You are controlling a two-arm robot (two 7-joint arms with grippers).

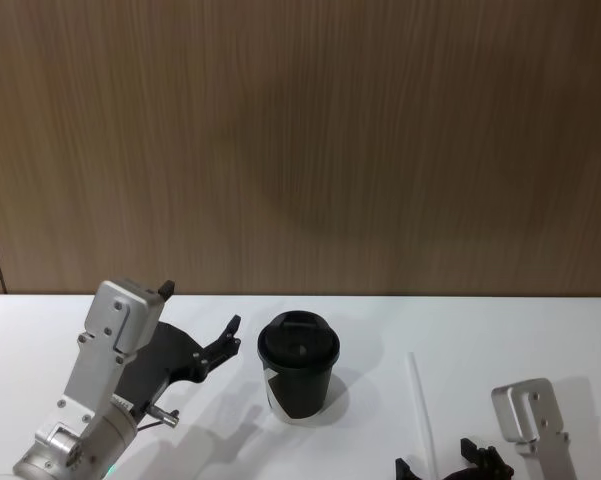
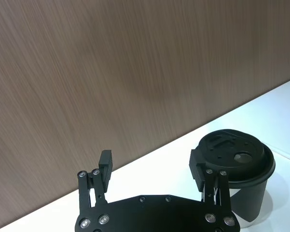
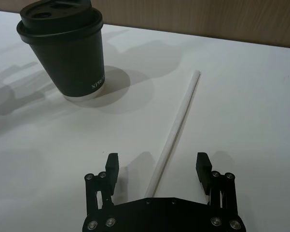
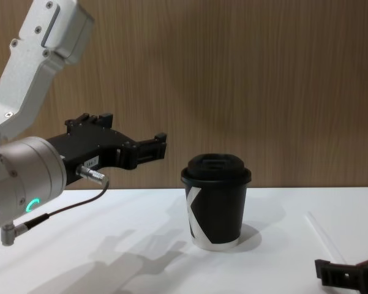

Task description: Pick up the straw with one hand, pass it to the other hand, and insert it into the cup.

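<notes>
Cup upright on the white desk, roughly midway between the desk's left and right sides and nearer its back edge than the grippers are. It is black paper with a white base rim and a white angular mark facing the chest camera. A black dome lid is seated on it.

Straw white and straight, lying flat on the desk to the right of the cup and apart from it. It runs from the front of the desk toward the back edge, and its far end reaches about level with the cup.

Right gripper low over the front right part of the desk. Its fingers are spread wide, one on each side of the straw's near end, and neither touches it. Nothing is held.

Left gripper raised above the desk on the cup's left side, on a silver wrist with a green ring light and a thin cable. Its fingers are parted wide with nothing between them. The nearer fingertip sits just beside the cup's lid at about lid height, with a small gap in the head view.

Wood-panel wall rises behind the desk's back edge.
</notes>
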